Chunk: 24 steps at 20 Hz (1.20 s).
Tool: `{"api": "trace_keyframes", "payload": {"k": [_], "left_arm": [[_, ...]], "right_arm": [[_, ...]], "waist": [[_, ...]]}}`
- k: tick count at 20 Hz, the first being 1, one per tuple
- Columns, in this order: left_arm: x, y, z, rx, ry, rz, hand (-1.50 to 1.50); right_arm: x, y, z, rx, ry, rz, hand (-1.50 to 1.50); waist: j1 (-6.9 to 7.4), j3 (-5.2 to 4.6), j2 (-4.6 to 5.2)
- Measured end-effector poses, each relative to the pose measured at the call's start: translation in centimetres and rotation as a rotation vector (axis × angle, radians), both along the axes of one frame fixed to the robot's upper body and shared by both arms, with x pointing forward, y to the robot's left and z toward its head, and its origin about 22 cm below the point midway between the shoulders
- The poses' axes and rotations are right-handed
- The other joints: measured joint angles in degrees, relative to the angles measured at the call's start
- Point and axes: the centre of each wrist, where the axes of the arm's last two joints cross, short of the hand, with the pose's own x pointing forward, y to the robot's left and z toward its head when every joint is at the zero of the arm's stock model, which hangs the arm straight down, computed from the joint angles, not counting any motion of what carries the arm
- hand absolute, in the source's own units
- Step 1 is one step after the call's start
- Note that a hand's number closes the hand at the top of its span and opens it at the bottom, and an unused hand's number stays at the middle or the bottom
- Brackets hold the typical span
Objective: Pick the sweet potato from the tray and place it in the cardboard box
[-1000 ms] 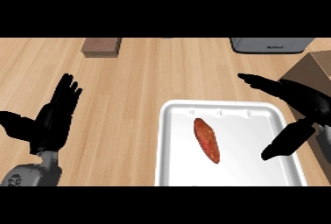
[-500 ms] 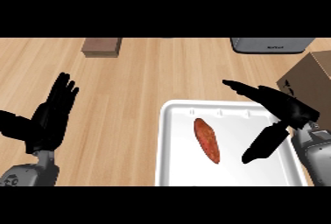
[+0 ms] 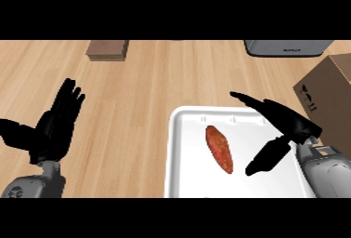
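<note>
On our white tray [image 3: 185, 153] lies the sweet potato [image 3: 219, 148], alone. Our right hand [image 3: 284, 123] hangs over the tray, spread wide, not touching it. Our left hand [image 3: 55, 128] rests spread at the left. We see the box [image 3: 332, 93] at the right edge.

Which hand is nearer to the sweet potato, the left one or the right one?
The right hand, open over the tray just right of the sweet potato. The left hand rests open far to its left, off the tray.

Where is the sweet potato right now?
In the head view, the sweet potato lies on the white tray, right of centre, just left of the robot's open right hand.
</note>
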Motion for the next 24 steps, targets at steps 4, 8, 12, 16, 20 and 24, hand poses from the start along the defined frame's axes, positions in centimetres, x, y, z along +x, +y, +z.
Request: {"api": "trace_keyframes", "payload": {"k": [4,8,12,16,20,24], "left_arm": [[0.1,0.1,0.4,0.002,0.000,-0.003,0.00],[-0.1,-0.2,0.8,-0.001,0.000,-0.004,0.00],[-0.1,-0.1,0.2,-0.001,-0.003,-0.005,0.00],[-0.5,0.5,0.8,-0.002,-0.004,-0.007,0.00],[-1.4,0.1,0.6,-0.006,0.000,-0.009,0.00],[-0.8,0.6,0.5,-0.003,-0.006,-0.007,0.00]], "right_arm": [[-0.1,0.7,-0.7,0.011,0.007,-0.001,-1.50],[-0.2,0.8,-2.2,0.003,0.020,0.007,-1.50],[-0.4,1.4,-2.6,-0.026,0.011,0.000,-1.50],[0.3,1.8,-2.9,-0.047,0.008,-0.007,-1.50],[0.5,1.8,-3.4,-0.051,0.008,-0.008,-1.50],[0.2,2.1,-4.8,-0.054,0.024,0.003,-1.50]], "waist": [[0.02,0.00,-0.01],[0.04,0.00,-0.01],[0.01,-0.01,-0.01],[0.08,-0.01,-0.01],[0.10,-0.01,-0.02],[0.03,-0.01,-0.01]]}}
